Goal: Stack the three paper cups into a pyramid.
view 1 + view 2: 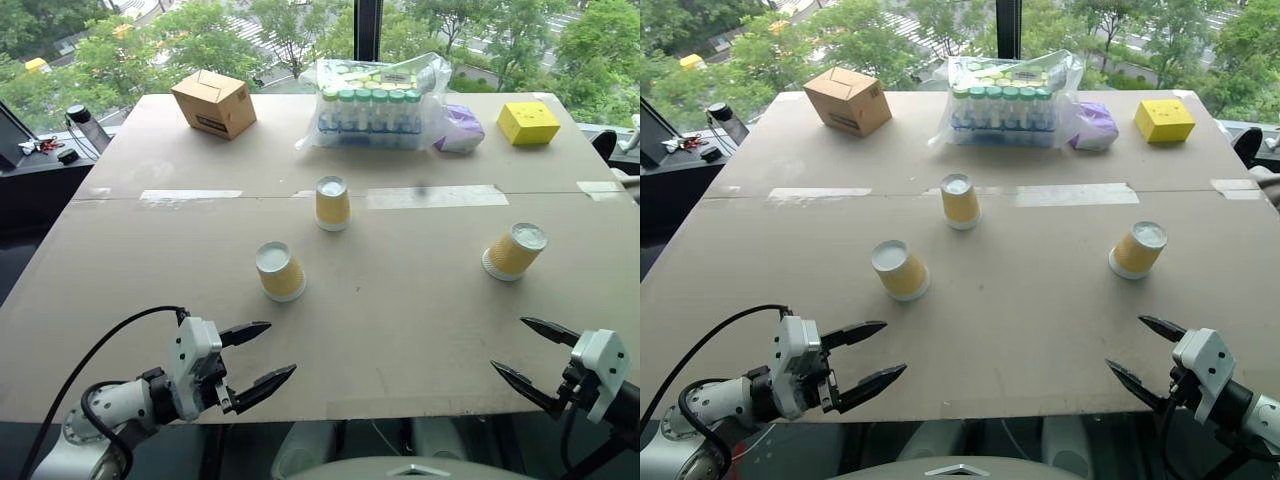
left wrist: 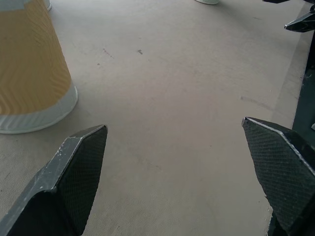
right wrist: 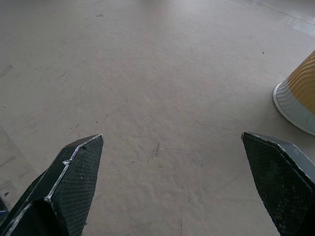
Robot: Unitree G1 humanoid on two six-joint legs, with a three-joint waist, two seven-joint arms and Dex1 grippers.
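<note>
Left eye view: on the wide beige board surface, three small yellow-orange tapered paper cups stand upside down, well apart: middle, left, right. My left tool and right tool hang near the front edge, fingers spread and empty. A careless reach could tip these light cups; open room lies between them.

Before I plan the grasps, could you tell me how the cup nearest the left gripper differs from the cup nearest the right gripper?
The left cup stands nearer the table's middle; the right cup stands farther out. The left cup leans leftward in view, the right cup rightward. Both are yellow-orange, upside down, untouched.
</note>
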